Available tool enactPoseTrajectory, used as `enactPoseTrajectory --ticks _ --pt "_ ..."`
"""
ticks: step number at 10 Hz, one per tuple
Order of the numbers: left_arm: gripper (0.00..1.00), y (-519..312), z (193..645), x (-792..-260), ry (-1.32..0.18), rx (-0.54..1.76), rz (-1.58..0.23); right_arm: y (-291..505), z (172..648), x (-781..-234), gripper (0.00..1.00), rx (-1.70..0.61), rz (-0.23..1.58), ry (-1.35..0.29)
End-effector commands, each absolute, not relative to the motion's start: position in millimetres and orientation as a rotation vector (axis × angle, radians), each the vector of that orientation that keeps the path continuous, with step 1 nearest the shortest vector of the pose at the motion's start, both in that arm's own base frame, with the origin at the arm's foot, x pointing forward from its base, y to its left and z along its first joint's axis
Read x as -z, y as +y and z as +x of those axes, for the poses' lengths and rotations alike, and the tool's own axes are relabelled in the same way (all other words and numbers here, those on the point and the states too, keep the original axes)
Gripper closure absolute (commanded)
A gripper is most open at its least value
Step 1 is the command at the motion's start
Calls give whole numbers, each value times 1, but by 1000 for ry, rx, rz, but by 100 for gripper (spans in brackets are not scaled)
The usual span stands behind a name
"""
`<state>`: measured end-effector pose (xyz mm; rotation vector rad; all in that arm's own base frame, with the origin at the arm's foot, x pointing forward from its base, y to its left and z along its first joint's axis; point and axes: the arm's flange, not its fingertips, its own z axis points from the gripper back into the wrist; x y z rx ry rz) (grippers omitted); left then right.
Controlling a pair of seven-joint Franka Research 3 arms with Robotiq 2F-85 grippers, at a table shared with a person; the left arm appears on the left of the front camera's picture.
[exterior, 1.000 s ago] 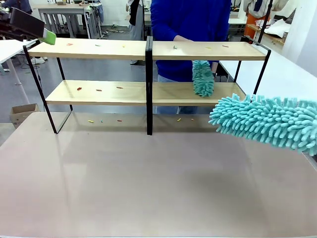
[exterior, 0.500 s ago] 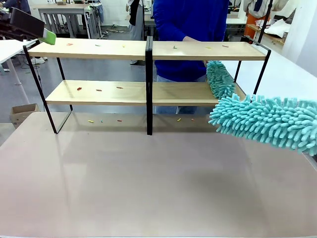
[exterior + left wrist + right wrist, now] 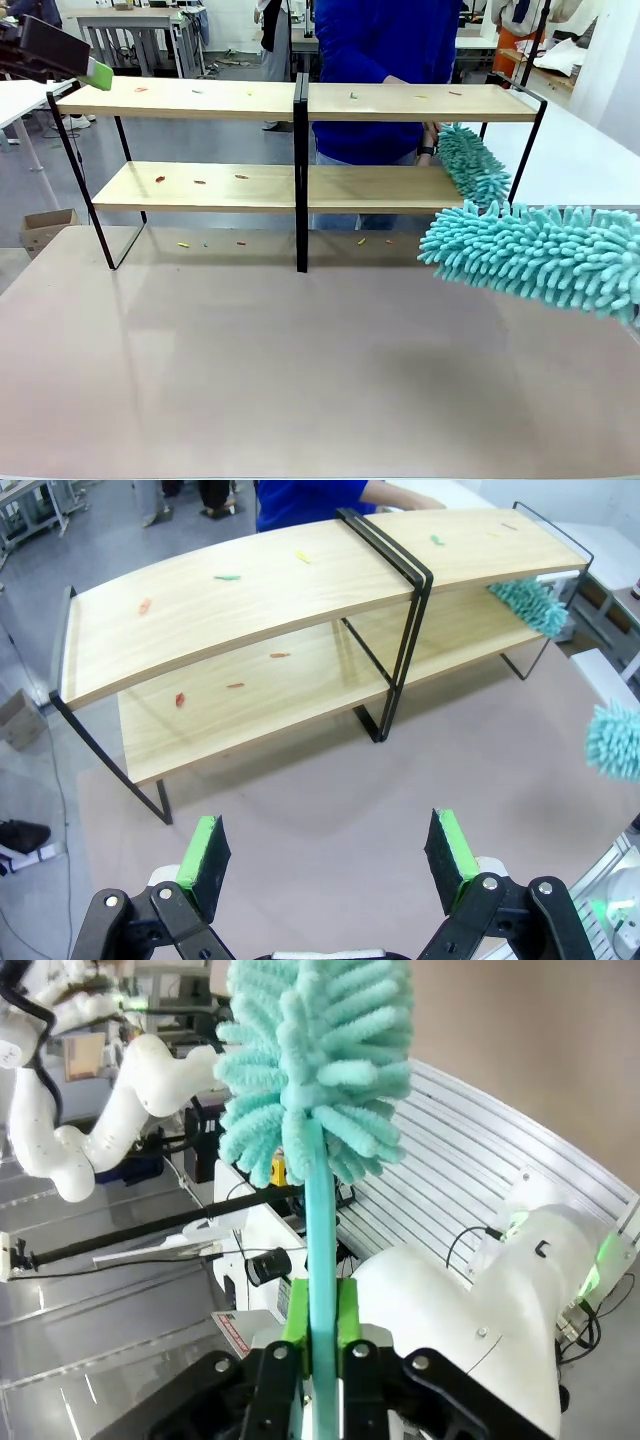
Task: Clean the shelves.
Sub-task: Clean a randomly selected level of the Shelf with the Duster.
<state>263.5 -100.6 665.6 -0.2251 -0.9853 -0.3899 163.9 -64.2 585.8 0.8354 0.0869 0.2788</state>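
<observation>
The shelves (image 3: 200, 98) stand across the far half of the table, two light wooden boards on a black frame; the left wrist view looks down on the shelves (image 3: 250, 610). Small coloured bits (image 3: 160, 179) lie on both boards. My right gripper (image 3: 320, 1332) is shut on the handle of a teal fluffy duster (image 3: 530, 255), whose head hangs over the table in front of the shelves' right end. My left gripper (image 3: 328, 850) is open and empty, high by the shelves' top left corner (image 3: 98, 74). A person's hand (image 3: 432, 135) holds a second teal duster (image 3: 472, 165) on the lower board's right end.
A few coloured bits (image 3: 183, 244) lie on the table under the lower board. The person in blue (image 3: 385, 40) stands behind the shelves' right half. The brown tabletop (image 3: 300, 370) spreads in front. A white table (image 3: 590, 150) adjoins on the right.
The person's duster has swept right along the lower board, from its middle-right to its right end. My own duster has sunk slightly. The left gripper has stayed put.
</observation>
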Motion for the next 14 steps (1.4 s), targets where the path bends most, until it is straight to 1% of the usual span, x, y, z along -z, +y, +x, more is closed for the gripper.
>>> enactPoseTrajectory --ticks 1,3,4,5,6,7,9,10,11,12,13,14 --pt "0 -100 263 -666 -986 388 -219 -62 154 -591 88 -427 810 206" --pt "0 -100 263 -666 -986 388 -219 -61 146 -592 88 -484 798 236" --pt "0 -100 263 -666 -986 388 -219 -60 143 -598 88 -520 839 152" --pt "0 -100 263 -666 -986 388 -219 -49 152 -583 88 -425 826 212" --pt "0 -100 263 -666 -986 388 -219 -48 152 -585 88 -470 832 209" --pt "0 -100 263 -666 -986 388 -219 -34 161 -588 88 -484 792 192" --pt "0 -100 263 -666 -986 388 -219 6 195 -623 88 -555 769 -73" --pt "0 -100 263 -666 -986 388 -219 25 218 -649 88 -652 810 -201" --pt "0 -100 263 -666 -986 388 -219 40 241 -674 88 -707 890 -282" --pt "0 -100 263 -666 -986 388 -219 53 265 -690 88 -652 891 -379" --pt "0 -100 263 -666 -986 388 -219 59 269 -685 88 -535 810 -401" --pt "0 -100 263 -666 -986 388 -219 49 237 -681 88 -606 863 -295"
